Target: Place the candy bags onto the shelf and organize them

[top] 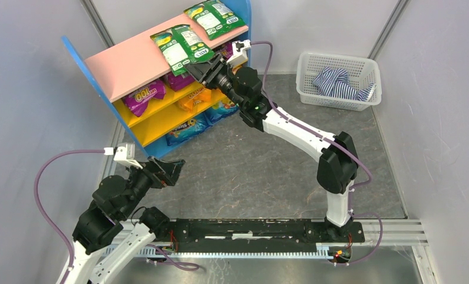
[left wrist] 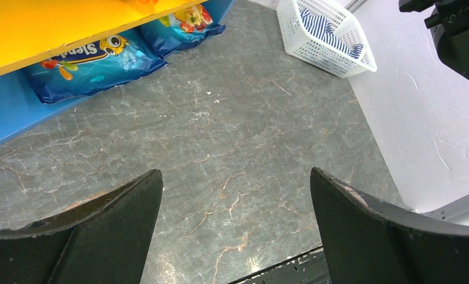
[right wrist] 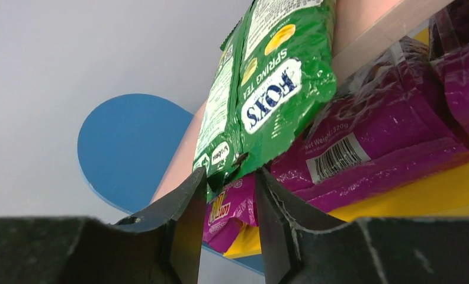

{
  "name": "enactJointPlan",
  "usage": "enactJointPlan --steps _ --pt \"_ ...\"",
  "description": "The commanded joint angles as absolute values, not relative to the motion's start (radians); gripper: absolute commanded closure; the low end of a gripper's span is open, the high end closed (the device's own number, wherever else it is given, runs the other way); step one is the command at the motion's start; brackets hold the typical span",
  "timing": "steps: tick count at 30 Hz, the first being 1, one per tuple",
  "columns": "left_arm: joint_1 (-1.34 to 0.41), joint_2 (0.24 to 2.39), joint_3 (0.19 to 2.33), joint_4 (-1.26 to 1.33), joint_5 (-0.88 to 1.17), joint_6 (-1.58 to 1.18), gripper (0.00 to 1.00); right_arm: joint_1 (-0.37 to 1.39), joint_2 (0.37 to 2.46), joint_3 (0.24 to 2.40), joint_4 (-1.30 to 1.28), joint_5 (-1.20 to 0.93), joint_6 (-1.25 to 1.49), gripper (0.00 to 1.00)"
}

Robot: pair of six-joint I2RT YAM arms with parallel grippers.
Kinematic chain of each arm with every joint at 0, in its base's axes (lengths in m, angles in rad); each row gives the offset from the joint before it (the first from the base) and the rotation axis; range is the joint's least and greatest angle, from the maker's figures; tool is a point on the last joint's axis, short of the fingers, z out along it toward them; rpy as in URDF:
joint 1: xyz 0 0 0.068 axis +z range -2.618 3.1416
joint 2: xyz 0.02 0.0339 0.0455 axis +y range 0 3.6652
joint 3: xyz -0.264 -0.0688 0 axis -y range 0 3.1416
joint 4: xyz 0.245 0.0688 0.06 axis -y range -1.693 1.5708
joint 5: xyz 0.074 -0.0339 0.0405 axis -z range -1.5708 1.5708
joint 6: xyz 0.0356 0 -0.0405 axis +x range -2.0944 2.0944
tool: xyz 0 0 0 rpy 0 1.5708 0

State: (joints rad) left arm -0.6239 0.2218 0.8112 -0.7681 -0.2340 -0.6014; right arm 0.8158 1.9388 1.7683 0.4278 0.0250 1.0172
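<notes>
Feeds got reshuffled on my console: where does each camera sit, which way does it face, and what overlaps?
Top external: above and behind the bases, looking down on the grey table, the blue-sided, pink-topped shelf and the white mesh basket; both arms show.
Left wrist: low over the table, facing the basket and shelf bottom; the open left hand frames it.
Right wrist: at the shelf front, looking up at a glossy green candy bag; the right hand straddles its corner.
Shared: basket, in top and left wrist.

Green candy bags [top: 182, 47], pink-topped blue shelf [top: 125, 65], striped blue-white cloth [top: 339, 83]
</notes>
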Motion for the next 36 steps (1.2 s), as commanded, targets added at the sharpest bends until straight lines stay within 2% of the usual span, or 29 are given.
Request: enactJointPlan --steps 1,5,12,14,27,31,36 --pt "-0.624 0.229 0.809 -0.727 -0.242 -0.583 0.0 0.817 1.862 1.736 0.5 0.013 1.008 0.58" --pt "-0.624 0.231 0.809 -0.727 -0.244 -0.583 0.0 0.817 1.856 1.724 0.509 0.021 0.998 0.62" --pt "-0.624 0.229 0.809 -0.727 -0.245 -0.584 0.0 0.818 1.924 1.804 0.517 0.029 0.985 0.94" --pt "-0.625 0.227 0.809 -0.727 -0.247 -0.584 0.0 0.818 1.951 1.839 0.51 0.043 0.987 0.99" --pt "-0.625 0.228 0.809 -0.728 -0.246 -0.586 0.0 0.817 2.083 2.057 0.457 0.123 0.958 1.0" --pt "-0.624 0.224 0.808 -0.727 -0.247 -0.586 0.0 0.816 2.161 2.209 0.386 0.118 0.922 1.0" --pt "-0.624 0.221 0.809 -0.729 -0.25 -0.588 0.0 0.813 2.148 2.18 0.39 0.129 0.918 0.98"
